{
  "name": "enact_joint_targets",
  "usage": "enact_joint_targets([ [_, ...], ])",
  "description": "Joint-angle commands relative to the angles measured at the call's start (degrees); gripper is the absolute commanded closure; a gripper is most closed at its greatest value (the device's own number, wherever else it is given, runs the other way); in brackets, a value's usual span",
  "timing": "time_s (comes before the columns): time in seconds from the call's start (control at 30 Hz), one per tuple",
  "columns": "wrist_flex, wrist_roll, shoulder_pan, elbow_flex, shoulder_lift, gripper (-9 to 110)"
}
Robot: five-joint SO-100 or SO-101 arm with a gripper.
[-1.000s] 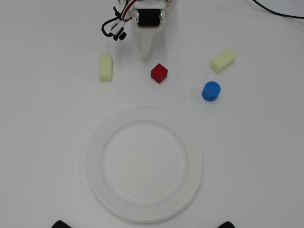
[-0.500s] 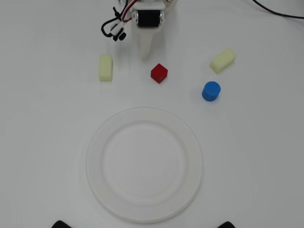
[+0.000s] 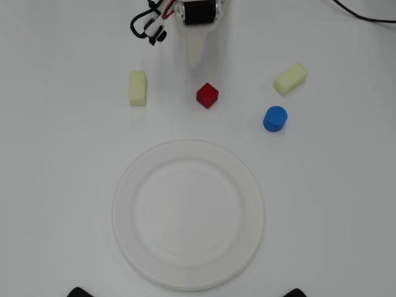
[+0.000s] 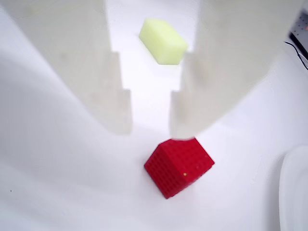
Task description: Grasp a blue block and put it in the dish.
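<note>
The blue block point(image 3: 275, 119), a small ridged cylinder, stands on the white table to the right in the overhead view, above and right of the dish point(image 3: 143, 247), a large round white plate that holds nothing. My gripper point(image 3: 195, 59) is at the top centre, just above the red cube point(image 3: 207, 95) and well left of the blue block. In the wrist view the gripper point(image 4: 150, 129) is open and empty, its white fingers point(image 4: 113, 103) hanging just over the red cube point(image 4: 179, 166). The blue block does not show in the wrist view. The dish rim point(image 4: 296, 192) shows at its right edge.
Two pale yellow oblong blocks lie on the table, one at the left point(image 3: 137, 88) and one at the upper right point(image 3: 290, 78), close to the blue block. One yellow block point(image 4: 163, 41) shows beyond the fingers in the wrist view. A dark cable point(image 3: 365, 17) crosses the top right corner.
</note>
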State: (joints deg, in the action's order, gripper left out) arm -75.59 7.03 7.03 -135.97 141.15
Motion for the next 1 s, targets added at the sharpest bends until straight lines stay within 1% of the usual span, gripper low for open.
enact_joint_targets([
  [0.0,-0.2,0.2,3.4,8.5,-8.0,84],
  [0.1,-0.9,-0.9,8.1,14.8,-15.4,74],
  [0.23,-1.0,-3.3,15.3,20.7,-22.1,70],
  [0.43,-0.8,-6.8,24.1,28.5,-33.3,69],
  [0.63,-0.6,-7.7,30.5,33.0,-42.2,70],
  [0.97,-0.3,-7.1,32.8,43.3,-56.7,72],
])
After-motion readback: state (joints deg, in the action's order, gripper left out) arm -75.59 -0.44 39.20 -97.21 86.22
